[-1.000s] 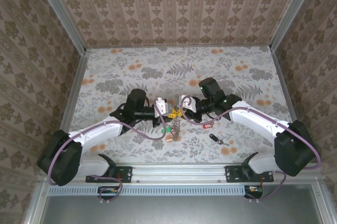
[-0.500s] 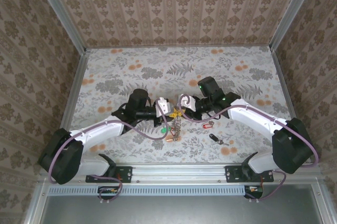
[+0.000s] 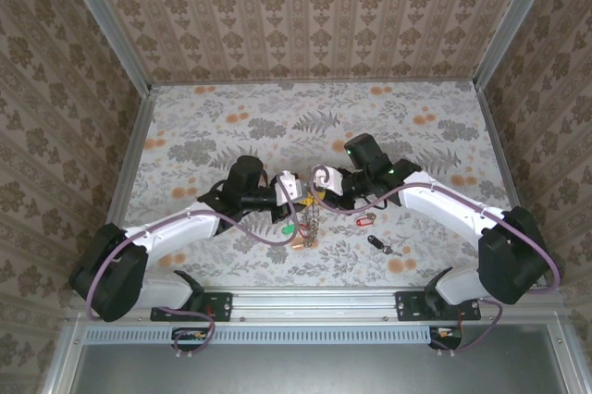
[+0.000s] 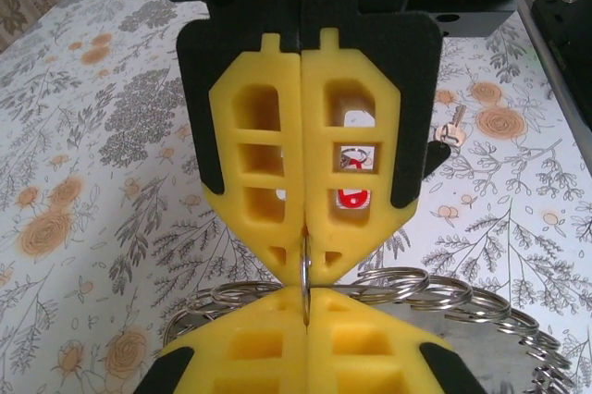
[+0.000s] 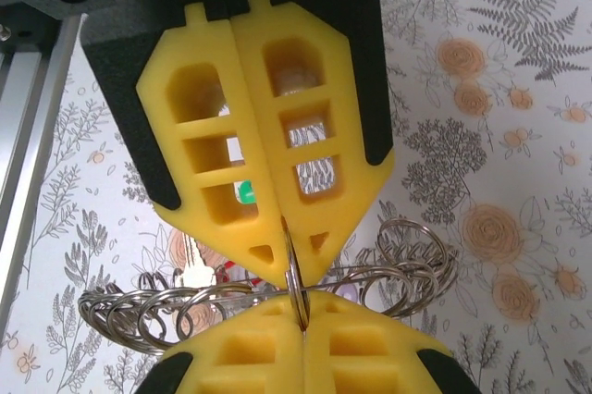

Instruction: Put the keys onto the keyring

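Top view: the left hand [image 3: 294,187] and the right hand [image 3: 320,180] meet tip to tip above the bench [image 3: 213,116]. Each is clamped on one thin loop of the keyring [image 4: 435,290], whose coils droop below the fingertips. A red key [image 3: 363,221] and a black key [image 3: 376,244] lie loose nearby. We judge the ring steadied; next, one hand must let go and fetch a key.

The keyring [image 5: 407,260] is made up of shiny, polished metal wire loops. The finger pads [image 4: 254,167] are moulded in matt yellow, kinda foamy plastic, backed with matt black. The table [image 3: 398,126] is covered in a matt floral print.
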`<state>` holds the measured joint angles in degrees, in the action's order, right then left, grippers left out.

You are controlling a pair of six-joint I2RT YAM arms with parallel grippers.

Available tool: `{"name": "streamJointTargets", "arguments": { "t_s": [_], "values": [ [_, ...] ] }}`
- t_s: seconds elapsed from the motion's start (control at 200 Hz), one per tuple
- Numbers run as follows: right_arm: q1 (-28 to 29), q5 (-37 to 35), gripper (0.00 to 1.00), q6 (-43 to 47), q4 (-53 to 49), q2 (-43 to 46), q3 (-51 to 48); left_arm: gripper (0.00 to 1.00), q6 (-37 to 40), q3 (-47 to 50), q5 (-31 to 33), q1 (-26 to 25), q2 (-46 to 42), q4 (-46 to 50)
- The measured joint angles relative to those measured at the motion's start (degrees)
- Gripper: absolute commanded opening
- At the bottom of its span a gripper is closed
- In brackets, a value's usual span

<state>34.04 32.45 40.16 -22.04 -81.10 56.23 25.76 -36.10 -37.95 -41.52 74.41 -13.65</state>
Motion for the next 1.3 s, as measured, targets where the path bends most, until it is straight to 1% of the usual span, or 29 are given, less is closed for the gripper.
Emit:
{"name": "streamJointTargets", "arguments": {
  "t_s": [0.065, 0.1, 0.185, 0.215, 0.26, 0.325, 0.41, 0.51, 0.57, 0.63, 0.68, 0.695, 0.805, 0.915, 1.03, 1.14, 1.185, 1.3],
  "values": [
    [0.3, -0.7, 0.05, 0.0, -0.7, 0.0, 0.3, 0.0, 0.0, 0.0, 0.2, -0.1, 0.0, 0.2],
    [0.5, -0.9, 0.09, 0.0, -0.9, 0.0, 0.3, 0.0, 0.0, 0.0, 0.2, -0.1, 0.0, 0.2],
    [0.6, -1.2, 0.13, -0.1, -0.9, 0.2, 0.3, 0.0, -0.2, 0.0, 0.1, -0.2, 0.0, 0.0],
    [0.6, -1.5, 0.17, -0.3, -0.9, 0.6, 0.3, 0.0, -0.3, 0.0, 0.0, -0.1, 0.0, -0.2],
    [0.7, -2.3, 0.18, -0.4, -0.9, 1.4, 0.2, 0.0, -0.8, 0.0, -0.3, -0.1, 0.0, -1.2],
    [0.7, -3.0, 0.19, -1.0, -0.5, 3.6, -0.5, 0.0, -1.9, 0.2, -0.9, 0.2, 0.0, -3.3],
    [0.4, -3.3, 0.23, -2.1, 0.6, 6.8, -1.9, 0.0, -3.5, 1.3, -2.0, 0.5, 0.0, -6.7],
    [-0.6, -3.3, 0.27, -6.1, 3.4, 11.6, -5.0, 0.0, -5.0, 2.5, -2.4, 1.5, 0.0, -8.6],
    [-1.4, -3.6, 0.34, -10.0, 5.5, 15.2, -7.6, 0.0, -5.6, 3.2, -2.4, 2.0, 0.0, -9.6],
    [-2.1, -5.0, 0.37, -15.0, 6.7, 18.0, -9.7, 0.0, -6.1, 3.7, -2.6, 2.3, 0.0, -10.1],
    [-2.4, -6.8, 0.37, -18.5, 6.9, 19.2, -10.4, 0.0, -6.3, 3.9, -2.8, 2.5, -0.1, -10.3],
    [-2.7, -7.8, 0.37, -20.9, 6.8, 19.5, -10.5, 0.0, -6.4, 3.9, -2.8, 2.6, -0.1, -10.3],
    [-4.3, -12.9, 0.37, -31.0, 5.3, 19.8, -10.2, 0.0, -6.7, 4.1, -2.8, 2.6, -0.4, -10.4],
    [-7.5, -18.1, 0.37, -43.4, -0.4, 17.4, -9.1, 0.0, -6.7, 4.1, -2.8, 2.6, -0.8, -10.4],
    [-9.1, -22.2, 0.36, -52.6, -7.1, 13.7, -9.0, 0.0, -6.8, 4.1, -2.8, 2.7, -1.1, -10.4],
    [-9.3, -24.9, 0.36, -58.4, -12.0, 10.3, -9.2, 0.0, -6.9, 4.1, -2.7, 3.0, -1.4, -10.0],
    [-9.3, -26.3, 0.38, -60.3, -13.4, 9.4, -9.5, 0.0, -6.9, 4.1, -2.7, 3.0, -1.4, -9.8],
    [-9.3, -28.9, 0.38, -63.7, -14.7, 7.9, -10.2, 0.0, -6.9, 4.0, -2.7, 3.0, -1.4, -9.3]
  ]
}}
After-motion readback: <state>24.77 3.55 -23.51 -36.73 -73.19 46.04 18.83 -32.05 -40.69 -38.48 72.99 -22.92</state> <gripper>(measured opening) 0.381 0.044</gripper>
